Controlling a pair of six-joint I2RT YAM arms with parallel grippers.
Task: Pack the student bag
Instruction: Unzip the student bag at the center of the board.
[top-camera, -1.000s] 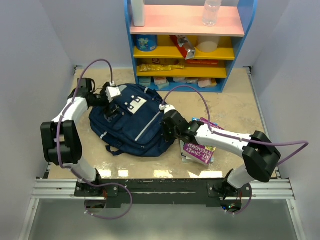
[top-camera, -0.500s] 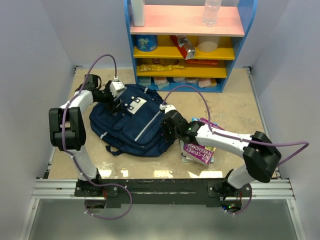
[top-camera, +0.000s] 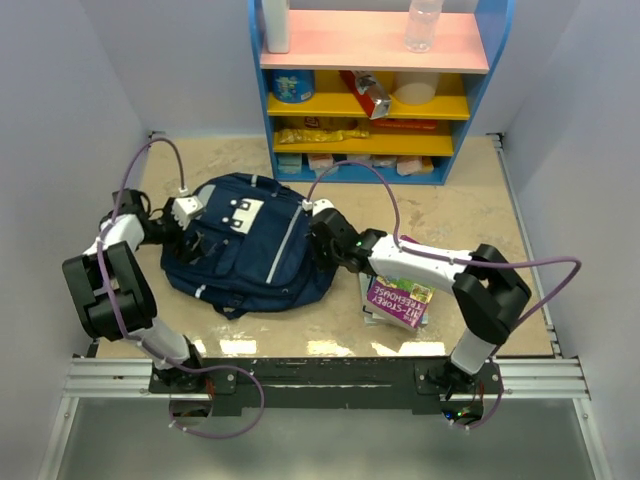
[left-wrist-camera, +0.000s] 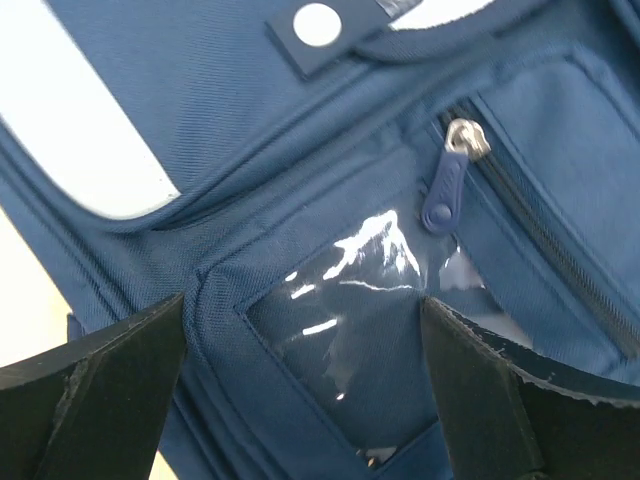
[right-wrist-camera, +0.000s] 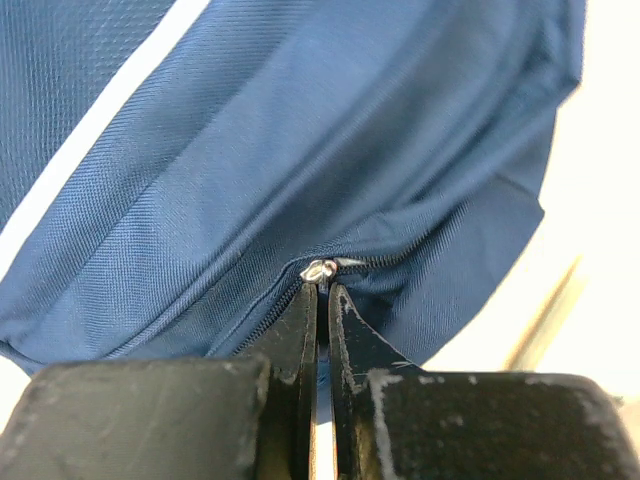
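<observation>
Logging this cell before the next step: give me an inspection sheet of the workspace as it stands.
Surface: beige table.
Job's things: student bag lying flat, centre-left.
Clutter: purple book beside the bag, partly under the right arm.
Grippers: left gripper open over the bag's clear pocket; right gripper shut on a zipper pull.
Cables: purple cables loop from both wrists.
Surroundings: stocked blue shelf unit at the back.

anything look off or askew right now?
Minor only: a red packet on the shelf unit's yellow level leans tilted, and the books beside the student bag are stacked crooked. No spills visible.
</observation>
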